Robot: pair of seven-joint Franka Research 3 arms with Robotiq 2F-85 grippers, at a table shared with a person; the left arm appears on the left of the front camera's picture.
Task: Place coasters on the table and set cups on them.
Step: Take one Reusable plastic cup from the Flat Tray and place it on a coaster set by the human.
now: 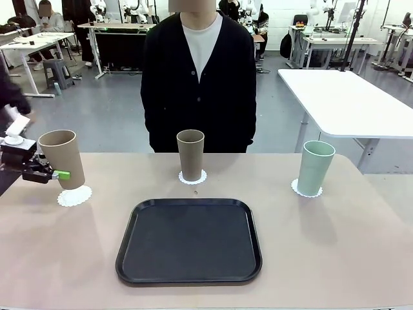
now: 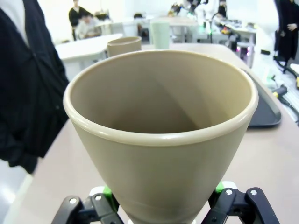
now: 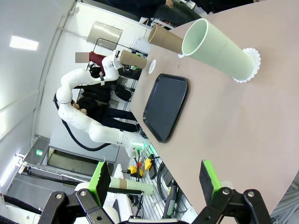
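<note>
1. The left gripper is clamped on a tan cup near its base; the cup leans slightly and hangs just above a white coaster at the table's left end. The base does not touch the coaster.
2. In the left wrist view the green pads press both sides of the same tan cup.
3. A second tan cup stands upright on a coaster at the middle far edge, before the person.
4. The mint cup stands upright on a coaster to the right.
5. A black tray lies bare at the near centre.
6. The right gripper stands wide apart, holding nothing, well back from the mint cup.
</note>
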